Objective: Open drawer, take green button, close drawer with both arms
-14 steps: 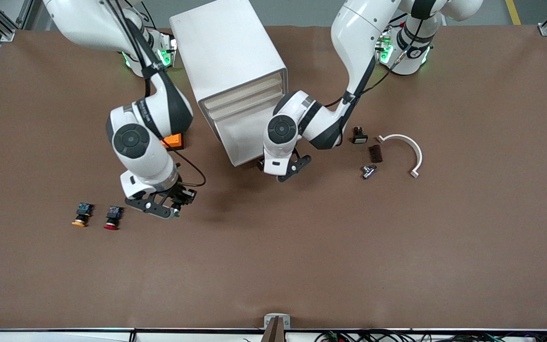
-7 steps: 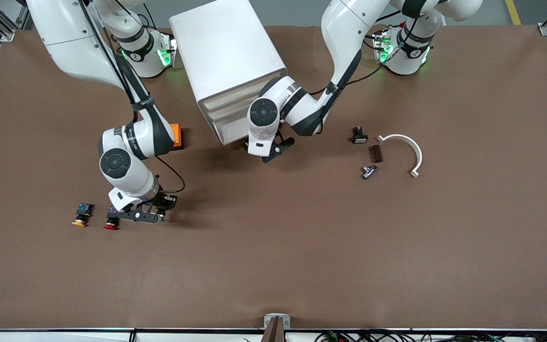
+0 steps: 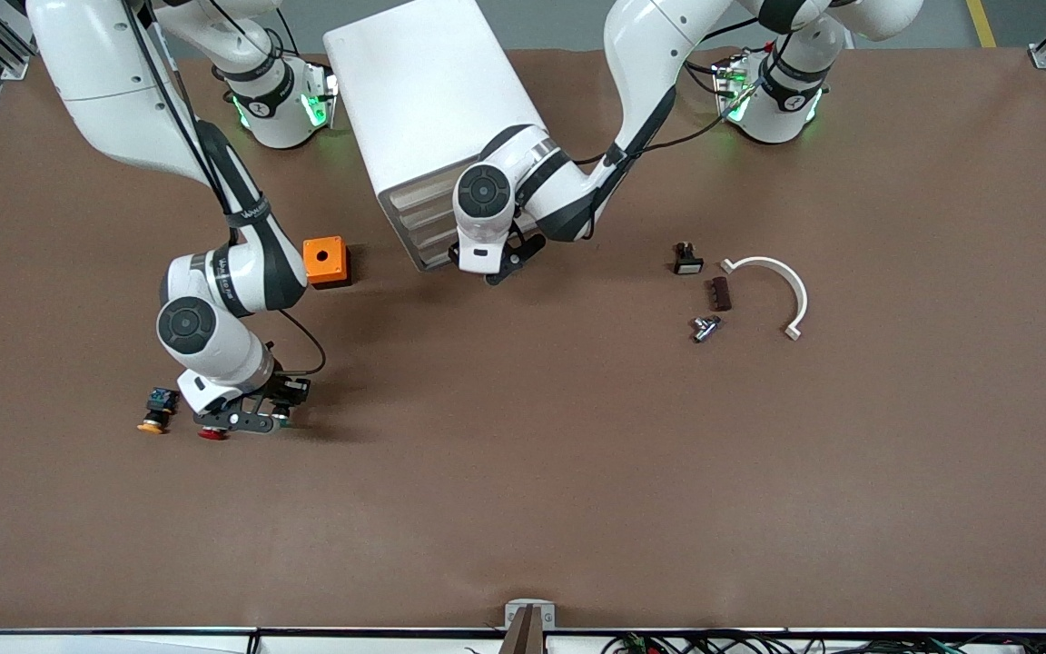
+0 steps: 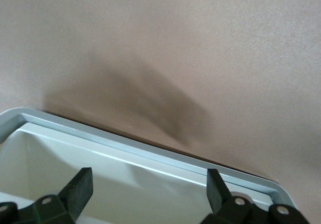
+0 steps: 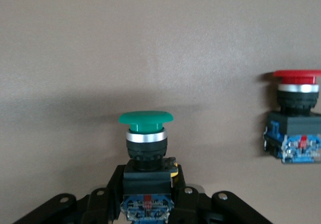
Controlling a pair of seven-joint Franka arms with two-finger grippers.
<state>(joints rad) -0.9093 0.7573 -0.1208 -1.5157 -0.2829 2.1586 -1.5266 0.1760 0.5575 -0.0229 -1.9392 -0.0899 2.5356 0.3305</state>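
The green-capped button (image 5: 145,133) sits between the fingers of my right gripper (image 5: 148,181), which is shut on its black body. In the front view this gripper (image 3: 255,420) is low over the table, right beside the red-capped button (image 3: 212,431), also in the right wrist view (image 5: 296,118). The orange-capped button (image 3: 152,413) lies a little farther toward the right arm's end. My left gripper (image 3: 498,263) is open and empty at the front of the white cabinet's (image 3: 432,100) lowest drawer (image 4: 125,169), which stands almost flush with the cabinet. Its fingers (image 4: 80,189) are spread wide.
An orange box (image 3: 324,262) stands beside the cabinet toward the right arm's end. Toward the left arm's end lie a small black part (image 3: 686,259), a brown piece (image 3: 718,292), a metal fitting (image 3: 705,327) and a white curved piece (image 3: 800,289).
The left gripper has moved toward the cabinet and the pulled-out drawer has gone in with it. The right gripper has carried the green button lower and over to the red button.
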